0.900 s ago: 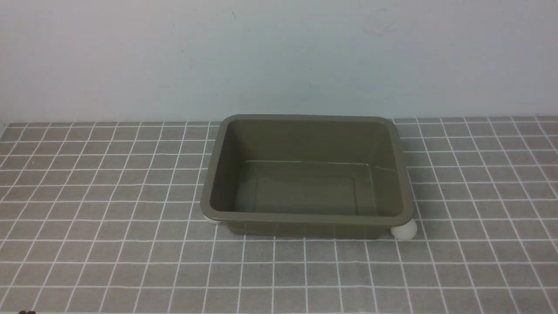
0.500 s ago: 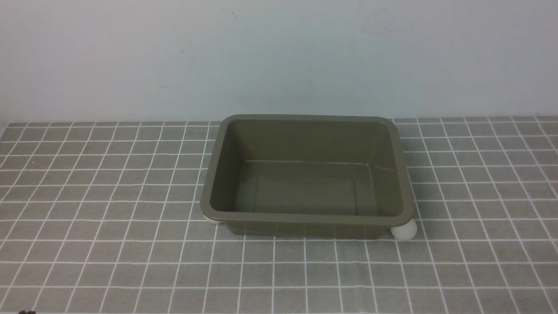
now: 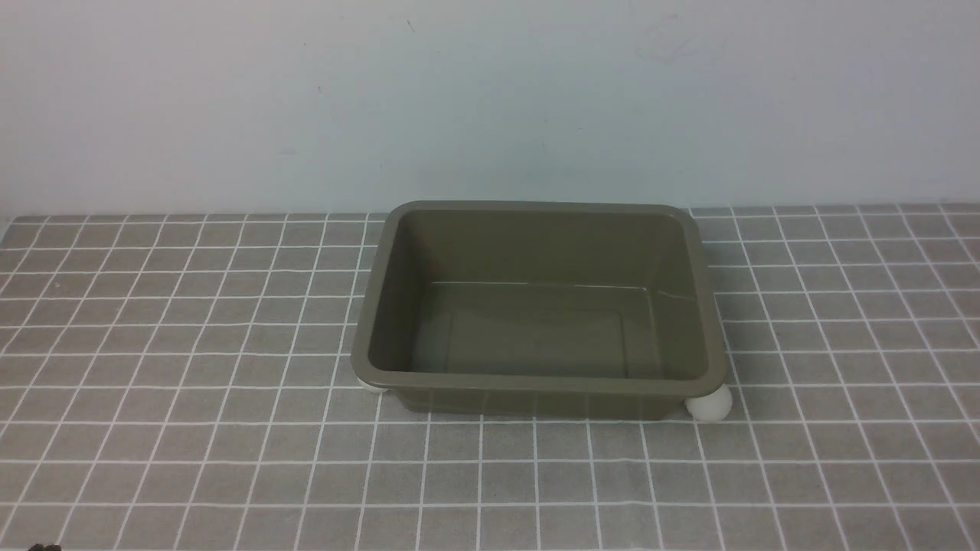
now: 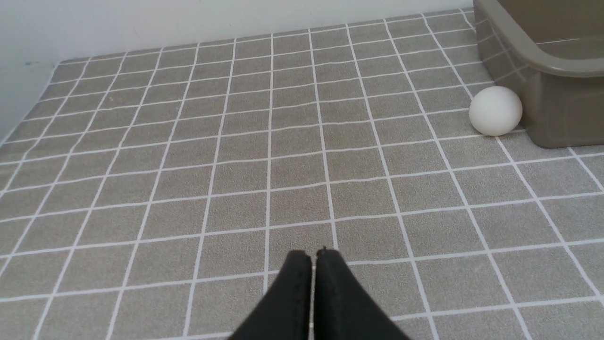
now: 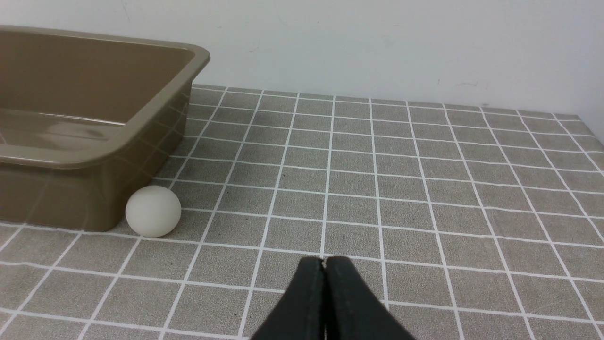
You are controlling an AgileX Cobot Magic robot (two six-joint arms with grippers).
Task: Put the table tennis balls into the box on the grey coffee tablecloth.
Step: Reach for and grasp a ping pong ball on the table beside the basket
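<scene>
The box (image 3: 536,399) stands on the grey coffee tablecloth (image 3: 191,344), approx. in the middle of the front view and a bit to the right, w/ one long side toward the robot. It is olive-brown, w/ rounded corners and a flared rim, and the inside is glossy. Behind the cloth there is a pale wall (image 3: 306,99).

Both balls lie on the cloth, outside the box, one at each near corner. The left ball (image 3: 373,386) is at the near left corner. In the front view the rim hides most of it and only a small white part shows. The left wrist view shows it whole, right against the box wall; touching or just beside, I cannot tell. The right ball (image 3: 710,403) is at the near right corner, partly under the rim, also just beside the wall.

The left gripper (image 4: 314,257) is closed. Its two black fingers are pressed together and grip no object. It points over the cloth, well apart from the left ball. The right gripper (image 5: 324,262) is closed in the same way, fingers together, not gripping anything. The right ball is near it but clearly apart. The fingertips do not touch the cloth on either arm.
</scene>
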